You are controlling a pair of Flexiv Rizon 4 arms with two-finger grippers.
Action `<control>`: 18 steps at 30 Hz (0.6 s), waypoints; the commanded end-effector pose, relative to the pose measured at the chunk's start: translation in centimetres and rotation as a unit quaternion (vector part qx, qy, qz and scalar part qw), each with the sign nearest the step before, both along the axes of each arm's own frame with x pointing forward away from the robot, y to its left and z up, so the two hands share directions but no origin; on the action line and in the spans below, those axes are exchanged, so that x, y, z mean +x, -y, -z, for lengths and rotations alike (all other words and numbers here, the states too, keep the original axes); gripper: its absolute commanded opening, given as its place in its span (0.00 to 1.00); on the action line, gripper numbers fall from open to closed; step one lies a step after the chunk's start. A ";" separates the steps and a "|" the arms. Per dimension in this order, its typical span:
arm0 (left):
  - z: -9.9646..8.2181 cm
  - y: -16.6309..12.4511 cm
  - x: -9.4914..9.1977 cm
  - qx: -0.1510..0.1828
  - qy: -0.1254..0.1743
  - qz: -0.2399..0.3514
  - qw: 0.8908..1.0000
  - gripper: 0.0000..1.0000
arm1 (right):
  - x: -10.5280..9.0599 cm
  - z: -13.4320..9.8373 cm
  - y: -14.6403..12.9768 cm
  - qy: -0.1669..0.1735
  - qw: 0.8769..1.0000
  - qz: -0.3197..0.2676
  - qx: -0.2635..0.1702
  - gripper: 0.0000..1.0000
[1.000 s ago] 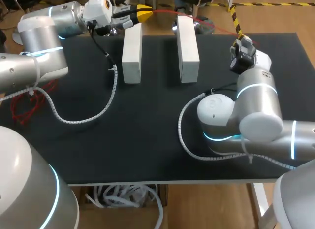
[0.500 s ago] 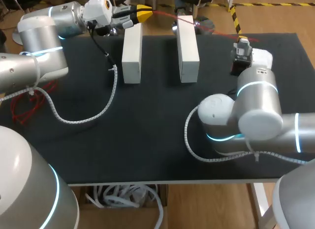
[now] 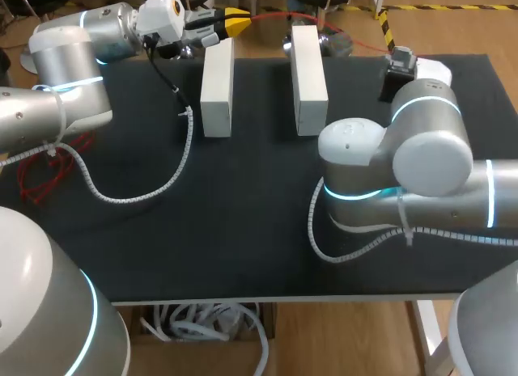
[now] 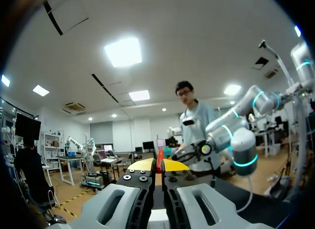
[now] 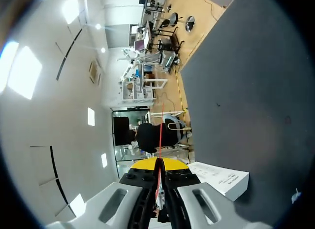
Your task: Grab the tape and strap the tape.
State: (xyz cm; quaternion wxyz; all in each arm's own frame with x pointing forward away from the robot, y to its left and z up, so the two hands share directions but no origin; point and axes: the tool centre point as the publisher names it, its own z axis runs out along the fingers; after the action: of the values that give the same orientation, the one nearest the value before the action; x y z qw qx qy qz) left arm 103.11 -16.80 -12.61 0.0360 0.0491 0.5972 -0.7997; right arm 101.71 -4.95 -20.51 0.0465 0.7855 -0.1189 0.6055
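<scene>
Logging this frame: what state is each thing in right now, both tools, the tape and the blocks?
left tool: shut on the tape.
right tool: shut on the tape.
tape: thin red line strung between the two tools, not wrapped round either block.
left white block: lying on the black mat, unstrapped.
right white block: lying parallel to it, apart, unstrapped.

On the surface [image 3: 243,198]: 2 white blocks [image 3: 217,86] [image 3: 308,78], 1 red tape [image 3: 271,16]. 2 arms w/ left end effector [image 4: 158,165], right end effector [image 5: 158,165].
</scene>
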 end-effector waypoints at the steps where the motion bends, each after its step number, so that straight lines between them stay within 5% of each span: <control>1: 0.1 0.0 0.1 0.000 0.000 0.001 1.000 0.00 | 0.0 -0.4 0.1 -0.014 1.000 -0.002 0.002 0.00; 11: 0.1 0.0 0.1 0.000 0.000 0.001 1.000 0.00 | 0.0 -0.4 0.1 -0.014 1.000 -0.002 0.002 0.00; 15: -0.5 0.2 -0.2 0.090 -0.072 -0.026 0.993 0.00 | 0.0 -0.4 0.1 -0.014 1.000 -0.002 0.002 0.00; 18: -0.8 1.2 -0.4 0.188 -0.139 -0.039 0.972 0.00 | 0.0 -0.4 0.1 -0.014 1.000 -0.002 0.002 0.00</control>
State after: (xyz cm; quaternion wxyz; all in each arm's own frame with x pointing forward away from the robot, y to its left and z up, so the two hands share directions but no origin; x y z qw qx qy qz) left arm 103.62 -17.17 -13.44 0.0026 0.0062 0.6347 -0.7727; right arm 101.68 -4.98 -20.45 0.0450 0.7913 -0.1190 0.5981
